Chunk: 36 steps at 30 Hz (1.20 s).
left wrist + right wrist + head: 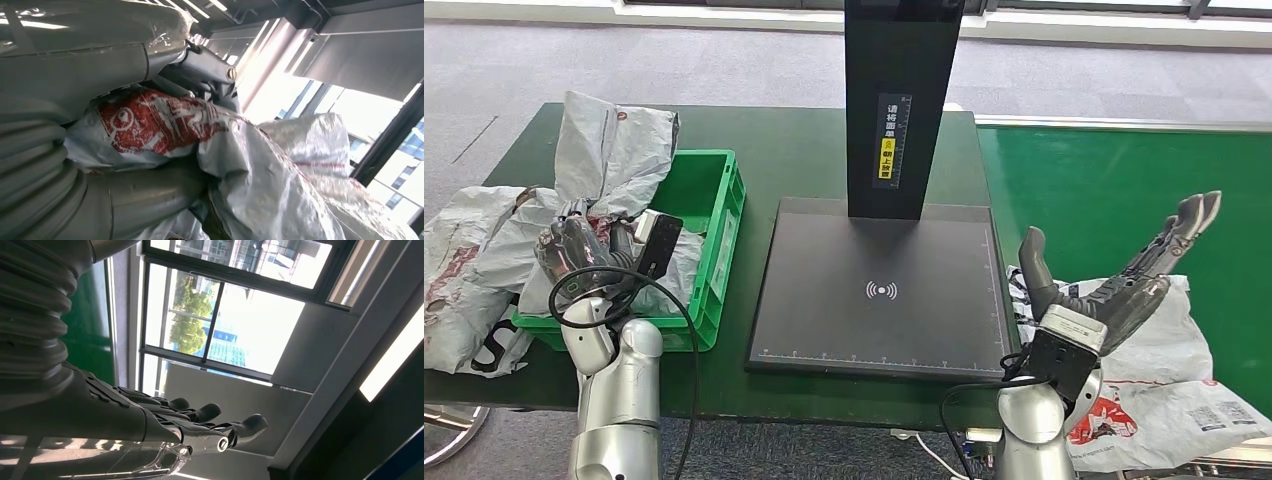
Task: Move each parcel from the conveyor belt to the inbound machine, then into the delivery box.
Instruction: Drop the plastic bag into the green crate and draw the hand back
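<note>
My left hand (pixel 589 252) is over the green delivery box (pixel 724 245) and grips a grey parcel (pixel 674 275) with red print. In the left wrist view, my left hand (pixel 95 60) closes around that parcel (pixel 150 120), the thumb on one side and the fingers on the other. My right hand (pixel 1124 275) is open with its fingers spread, held just above a white parcel (pixel 1169 395) with red print that lies at the near end of the green conveyor belt (pixel 1114 170). In the right wrist view the right hand (pixel 170 417) holds nothing. The inbound machine's black plate (pixel 879 290) is bare.
The machine's black post (pixel 899 100) rises behind the plate. Other grey parcels (pixel 614 150) are heaped in and over the box, and one (pixel 464 250) hangs off the table's left edge. A black cable (pixel 679 330) loops by my left arm.
</note>
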### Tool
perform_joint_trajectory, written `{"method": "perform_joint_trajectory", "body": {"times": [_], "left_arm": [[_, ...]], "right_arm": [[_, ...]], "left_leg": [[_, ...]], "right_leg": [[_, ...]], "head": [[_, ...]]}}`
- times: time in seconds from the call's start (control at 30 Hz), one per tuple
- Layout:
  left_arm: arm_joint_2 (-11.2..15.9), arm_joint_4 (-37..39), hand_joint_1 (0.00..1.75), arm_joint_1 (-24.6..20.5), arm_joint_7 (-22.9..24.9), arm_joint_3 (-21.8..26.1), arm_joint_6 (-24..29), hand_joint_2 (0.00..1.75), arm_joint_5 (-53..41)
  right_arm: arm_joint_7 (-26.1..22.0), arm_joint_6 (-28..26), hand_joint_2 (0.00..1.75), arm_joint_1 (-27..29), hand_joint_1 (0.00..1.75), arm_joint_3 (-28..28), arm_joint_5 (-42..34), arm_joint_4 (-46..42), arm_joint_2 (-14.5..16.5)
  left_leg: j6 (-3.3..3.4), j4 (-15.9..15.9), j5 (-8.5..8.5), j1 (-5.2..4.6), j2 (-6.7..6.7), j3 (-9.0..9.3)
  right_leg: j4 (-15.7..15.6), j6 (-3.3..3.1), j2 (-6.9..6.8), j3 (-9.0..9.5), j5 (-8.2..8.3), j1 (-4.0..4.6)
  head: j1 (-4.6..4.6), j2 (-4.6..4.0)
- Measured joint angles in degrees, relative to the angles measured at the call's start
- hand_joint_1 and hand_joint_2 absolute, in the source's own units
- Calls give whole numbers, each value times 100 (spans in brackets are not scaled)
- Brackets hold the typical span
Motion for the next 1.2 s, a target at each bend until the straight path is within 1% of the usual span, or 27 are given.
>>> {"method": "perform_joint_trajectory", "body": {"times": [0.07,0.13,0.37,0.6,0.77,0.9,0.93,0.97,1.03,1.07,1.1,1.2], "left_arm": [[15,147,0,-63,215,71,0,175,26],[55,309,0,-117,292,158,0,175,67],[125,600,0,-225,233,352,0,175,24],[132,722,0,-282,192,453,0,175,4],[132,755,0,-296,81,528,0,175,11],[131,777,0,-314,-60,578,0,0,93],[129,825,0,-345,-227,603,0,0,223],[127,934,0,-405,-506,650,-6,0,454],[128,1322,0,-588,-1315,793,-120,0,1256],[130,1499,0,-664,-1627,853,-191,0,1612],[131,1614,0,-710,-1825,887,-256,0,1865],[133,1679,0,-732,-1953,897,-299,0,2013]], "right_arm": [[0,1,175,-2,0,0,4,11,0],[0,0,175,-3,0,0,5,28,0],[0,1,175,-9,0,-2,-2,81,0],[0,1,175,-9,0,-2,-3,106,0],[0,0,175,-11,0,-2,-2,126,0],[0,0,175,-12,0,-2,-1,145,0],[0,0,175,-13,0,-4,-1,152,0],[0,0,175,-13,0,-6,-3,159,0],[0,-1,175,-13,0,-10,-26,168,-2],[0,-1,175,-13,0,-11,-39,169,-4],[0,-2,175,-13,0,-11,-51,171,-5],[1,-2,175,-13,0,-11,-60,172,-7]], "left_leg": [[0,0,0,0,0,0],[-1,0,1,1,1,1],[-3,0,3,1,-2,0],[-3,0,3,0,-3,0],[-3,0,3,1,-3,0],[-4,0,3,1,-3,0],[-3,0,3,1,-5,0],[-3,0,3,0,-9,0],[-1,0,5,0,-19,0],[-1,0,5,0,-23,1],[0,0,6,0,-24,0],[0,0,6,0,-24,0]], "right_leg": [[0,0,-2,0,0,0],[0,0,-3,-1,0,1],[1,0,-4,0,0,1],[0,0,-5,0,0,0],[1,0,-5,1,0,1],[0,0,-5,0,0,1],[0,0,-5,0,0,0],[0,0,-9,1,0,0],[0,0,-18,4,0,0],[0,0,-21,6,0,0],[0,0,-23,6,0,0],[0,0,-23,7,0,0]], "head": [[0,0],[0,0],[0,0],[0,0],[0,0],[0,0],[0,0],[0,0],[0,0],[0,0],[0,0],[0,0]]}}
